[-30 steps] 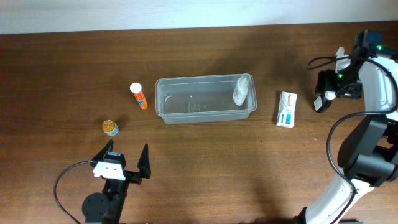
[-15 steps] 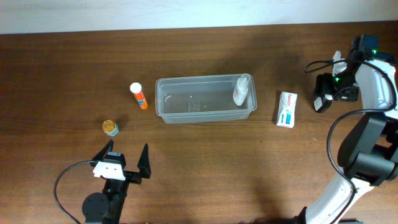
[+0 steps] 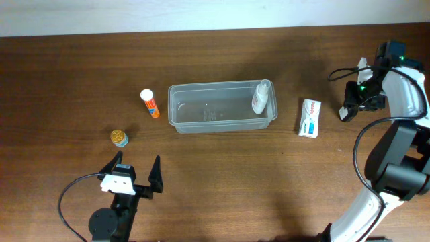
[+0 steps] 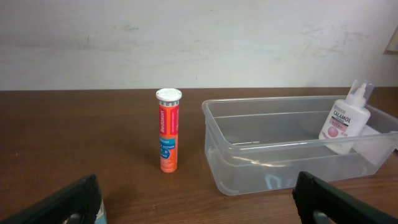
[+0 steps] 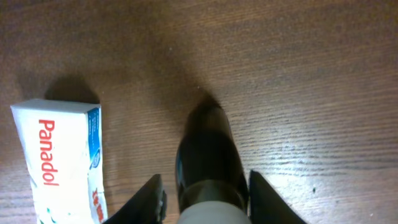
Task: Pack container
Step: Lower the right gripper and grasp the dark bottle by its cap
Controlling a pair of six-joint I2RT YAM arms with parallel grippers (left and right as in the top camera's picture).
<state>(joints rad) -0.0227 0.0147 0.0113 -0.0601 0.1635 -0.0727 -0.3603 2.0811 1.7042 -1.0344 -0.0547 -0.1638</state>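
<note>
The clear container (image 3: pixel 222 86) sits mid-table and also shows in the left wrist view (image 4: pixel 273 168). A white pump bottle (image 3: pixel 261 97) leans in its right end (image 4: pixel 344 124). My right gripper (image 3: pixel 347 106) is at the far right, its fingers (image 5: pixel 205 190) straddling the top of a dark bottle with a pale cap (image 5: pixel 208 149) that stands on the table (image 3: pixel 344 113). A thin gap shows on each side of the bottle. My left gripper (image 3: pixel 134 176) is open and empty near the front left (image 4: pixel 196 199).
A white Panadol box (image 3: pixel 310 117) lies between the container and the right gripper (image 5: pixel 59 162). An orange tube (image 3: pixel 150 103) stands left of the container (image 4: pixel 168 134). A small gold-topped jar (image 3: pixel 119 138) stands further front left.
The right arm's wrist has lowered slightly toward the dark bottle. The bottle has stayed in place. The left arm has not moved.
</note>
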